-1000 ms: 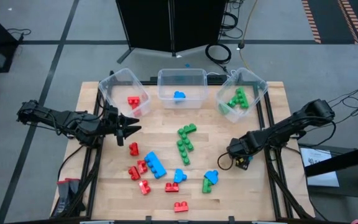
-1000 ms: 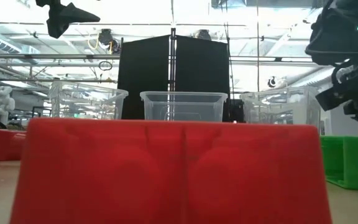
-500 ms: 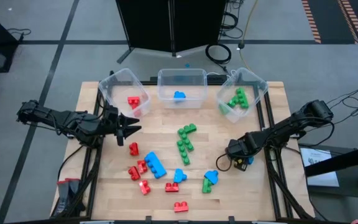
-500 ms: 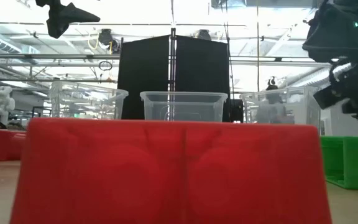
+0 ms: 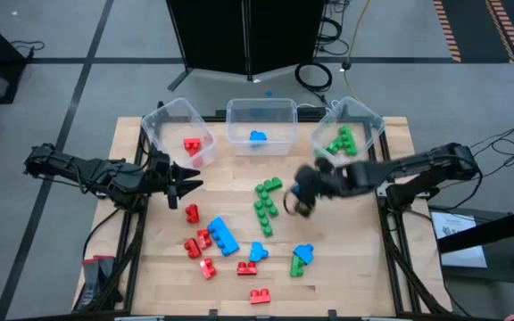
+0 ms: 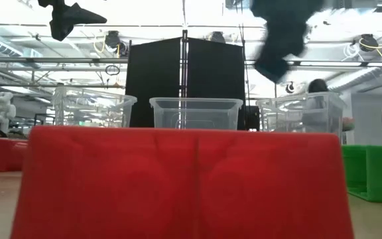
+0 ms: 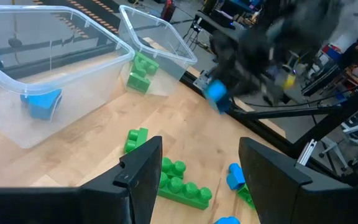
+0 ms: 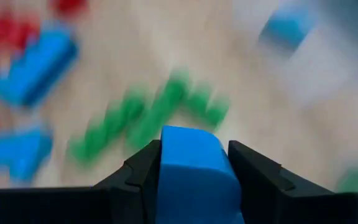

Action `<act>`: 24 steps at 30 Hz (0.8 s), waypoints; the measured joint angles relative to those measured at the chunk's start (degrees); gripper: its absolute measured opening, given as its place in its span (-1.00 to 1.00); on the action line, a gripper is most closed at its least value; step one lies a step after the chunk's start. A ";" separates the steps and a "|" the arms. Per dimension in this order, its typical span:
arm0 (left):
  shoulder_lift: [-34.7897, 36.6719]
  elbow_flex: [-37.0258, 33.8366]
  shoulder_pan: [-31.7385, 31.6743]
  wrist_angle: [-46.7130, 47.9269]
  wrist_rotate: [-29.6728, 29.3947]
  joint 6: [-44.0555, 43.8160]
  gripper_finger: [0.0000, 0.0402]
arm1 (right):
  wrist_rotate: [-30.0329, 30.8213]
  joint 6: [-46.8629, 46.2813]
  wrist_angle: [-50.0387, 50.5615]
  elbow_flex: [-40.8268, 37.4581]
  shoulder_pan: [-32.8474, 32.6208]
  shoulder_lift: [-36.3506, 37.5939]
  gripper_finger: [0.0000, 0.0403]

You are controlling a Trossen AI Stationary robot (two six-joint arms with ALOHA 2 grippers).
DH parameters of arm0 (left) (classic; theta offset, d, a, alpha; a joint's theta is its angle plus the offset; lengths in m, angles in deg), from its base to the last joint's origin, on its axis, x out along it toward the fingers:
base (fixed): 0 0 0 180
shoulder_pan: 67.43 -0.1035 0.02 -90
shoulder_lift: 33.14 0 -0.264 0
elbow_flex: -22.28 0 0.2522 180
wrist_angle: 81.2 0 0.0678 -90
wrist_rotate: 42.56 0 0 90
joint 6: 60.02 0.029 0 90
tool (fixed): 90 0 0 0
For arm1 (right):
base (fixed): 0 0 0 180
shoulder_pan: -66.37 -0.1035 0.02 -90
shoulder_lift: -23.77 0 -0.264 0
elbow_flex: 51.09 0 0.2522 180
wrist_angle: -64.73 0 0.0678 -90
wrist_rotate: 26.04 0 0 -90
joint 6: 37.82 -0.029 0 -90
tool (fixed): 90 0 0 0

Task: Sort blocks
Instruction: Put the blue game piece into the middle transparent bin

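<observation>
Blocks lie loose across the worktop's middle and front, with some already sorted by colour into three clear bins along the rear edge. The right gripper is clamped on a blue block above mid-worktop, likely bound for the centre bin. The left gripper hangs wide near the left edge, empty.

Red, blue, green blocks

3 clear bins; 2 arms; approx 20 blocks: red, blue, green.
</observation>
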 joint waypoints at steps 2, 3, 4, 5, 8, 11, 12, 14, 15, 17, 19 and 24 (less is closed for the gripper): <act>0.02 0.00 0.00 0.00 0.02 0.00 0.04 | 2.99 4.59 -4.35 2.74 3.79 0.00 -0.27; 0.02 0.00 -0.02 0.00 0.02 0.00 0.04 | 3.56 6.93 -7.13 3.65 5.93 0.04 -0.27; 0.00 0.00 -0.01 0.00 0.02 0.00 0.04 | 3.72 9.24 -10.22 4.33 8.27 0.07 -0.27; 0.00 0.00 -0.02 0.01 0.01 0.00 0.04 | 3.73 11.14 -13.28 4.82 10.70 0.07 -0.27; 0.02 0.00 -0.02 0.00 0.02 0.02 0.04 | 3.02 14.45 -23.59 5.12 17.88 -0.66 -0.27; 0.02 0.00 -0.01 0.02 0.01 0.12 0.04 | 0.31 14.64 -31.62 5.14 24.39 -3.21 -0.27; 0.01 0.00 -0.01 0.06 0.01 0.13 0.04 | -1.90 14.59 -34.14 5.16 26.31 -4.45 -0.27; 0.02 0.00 -0.01 0.26 0.00 0.13 0.04 | -5.48 13.82 -37.56 5.38 29.24 -7.48 -0.27; 0.02 0.00 -0.02 0.26 0.00 0.14 0.04 | -6.38 13.52 -38.23 6.26 30.36 -9.41 -0.27; 0.02 0.00 -0.02 0.44 0.00 0.22 0.04 | -6.72 13.92 -37.89 8.51 31.98 -13.27 -0.27; 0.00 0.00 -0.01 0.47 0.02 0.13 0.04 | -7.28 14.84 -37.09 11.44 33.09 -17.08 -0.27; 0.01 0.00 -0.01 0.64 0.00 0.09 0.04 | -7.47 16.59 -31.19 19.71 35.00 -25.25 -0.27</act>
